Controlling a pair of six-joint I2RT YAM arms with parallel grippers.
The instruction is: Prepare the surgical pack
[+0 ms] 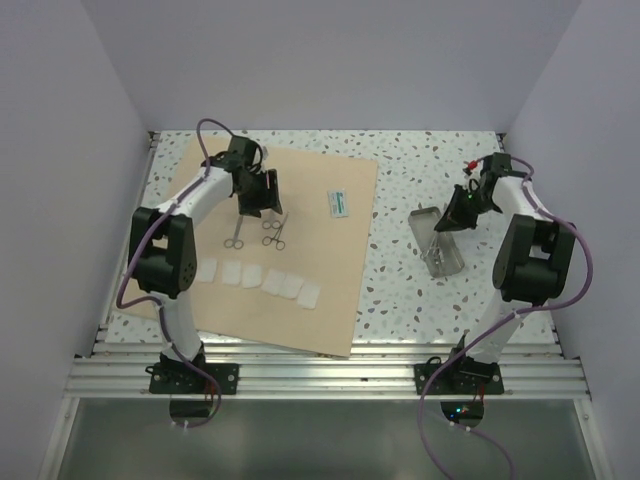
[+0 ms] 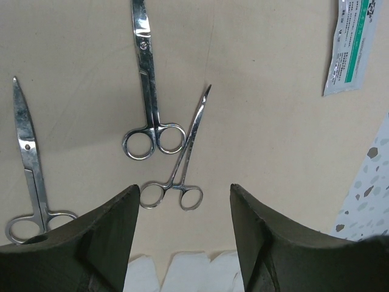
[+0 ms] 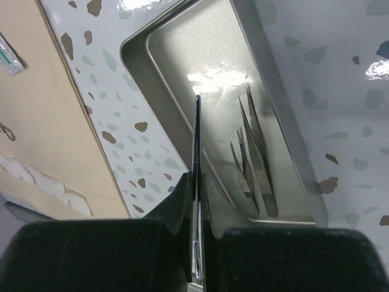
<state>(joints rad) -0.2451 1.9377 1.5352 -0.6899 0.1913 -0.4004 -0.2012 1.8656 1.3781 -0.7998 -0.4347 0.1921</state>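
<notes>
A green-printed white packet [image 1: 339,204] lies left of speckled tabletop [image 1: 395,275].

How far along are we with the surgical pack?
Done: sheet spread flat, gauze squares in a row on it, scissors and forceps there too, tweezers in the tray. In hand: right jaws shut on a thin steel tool over the tray; left jaws open over the forceps. Left: tray sits off the sheet; nothing wrapped.

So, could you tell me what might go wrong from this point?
The right fingers pinch a thin steel instrument edge-on above the tray; it could twist loose and miss the tray or jam on the tweezers inside. The open left fingers hang over forceps lying close beside scissors, so closing may drag both.
</notes>
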